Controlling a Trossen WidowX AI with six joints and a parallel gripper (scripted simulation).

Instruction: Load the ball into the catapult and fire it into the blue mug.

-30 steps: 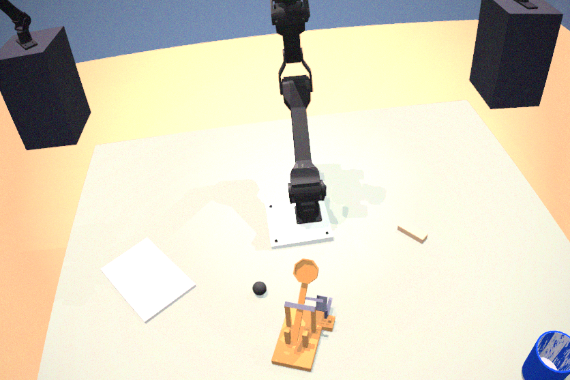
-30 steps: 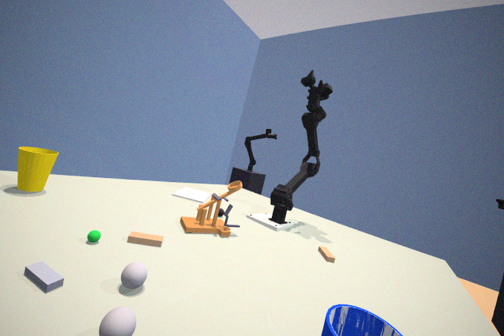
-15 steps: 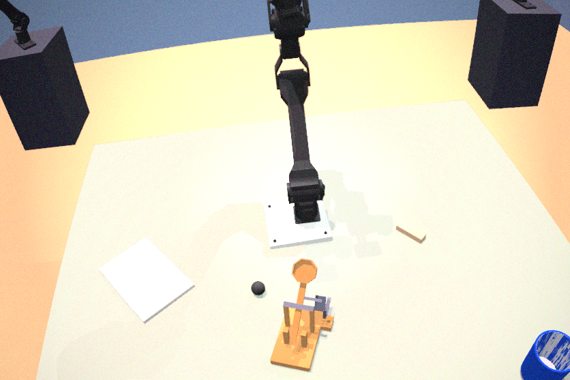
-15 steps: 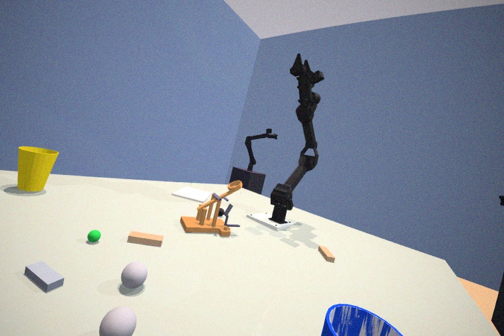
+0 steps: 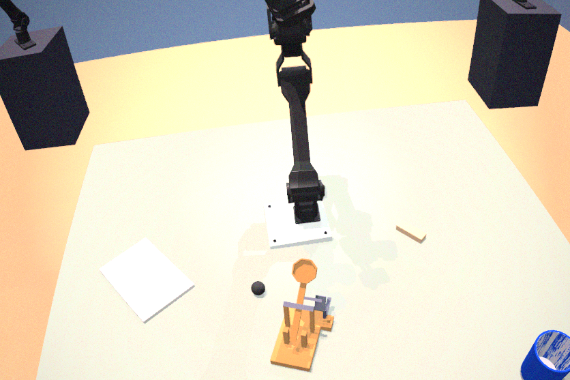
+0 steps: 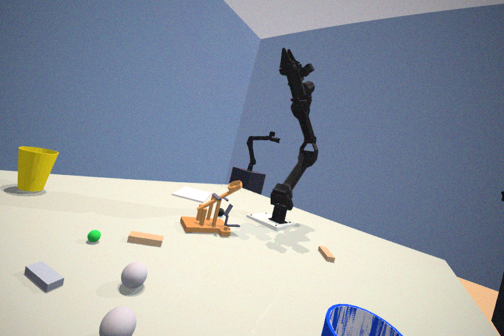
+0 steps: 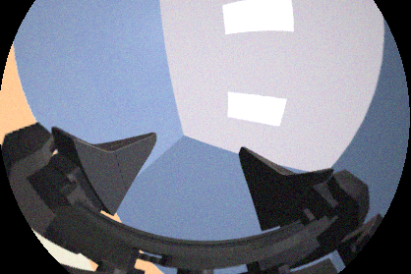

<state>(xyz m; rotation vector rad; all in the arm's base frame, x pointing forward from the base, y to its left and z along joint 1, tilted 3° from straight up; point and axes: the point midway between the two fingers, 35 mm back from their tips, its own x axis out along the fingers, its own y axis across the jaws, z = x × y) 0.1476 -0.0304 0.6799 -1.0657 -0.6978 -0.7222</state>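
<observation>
The small dark ball (image 5: 258,287) (image 6: 222,212) lies on the table just left of the orange catapult (image 5: 291,351) (image 6: 203,224). The catapult's throwing arm is raised and its cup (image 5: 304,270) (image 6: 235,186) is empty. The blue mug (image 5: 548,356) (image 6: 358,322) stands at the table's near right corner, cut off by the frame edge. My arm (image 5: 298,136) reaches nearly straight up from its base. My gripper (image 6: 287,55) (image 7: 200,144) is high above the table, points at the ceiling, and is open with nothing between the fingers.
A white sheet (image 5: 146,278) (image 6: 191,193) lies left of the ball. A wooden block (image 5: 410,233) (image 6: 327,253) lies right of the base. Another wooden block (image 6: 145,238), a green ball (image 6: 94,235), a grey block (image 6: 43,275), two grey eggs (image 6: 134,274) and a yellow cup (image 6: 35,168) stand farther off. Dark pedestals (image 5: 41,87) (image 5: 511,48) flank the table.
</observation>
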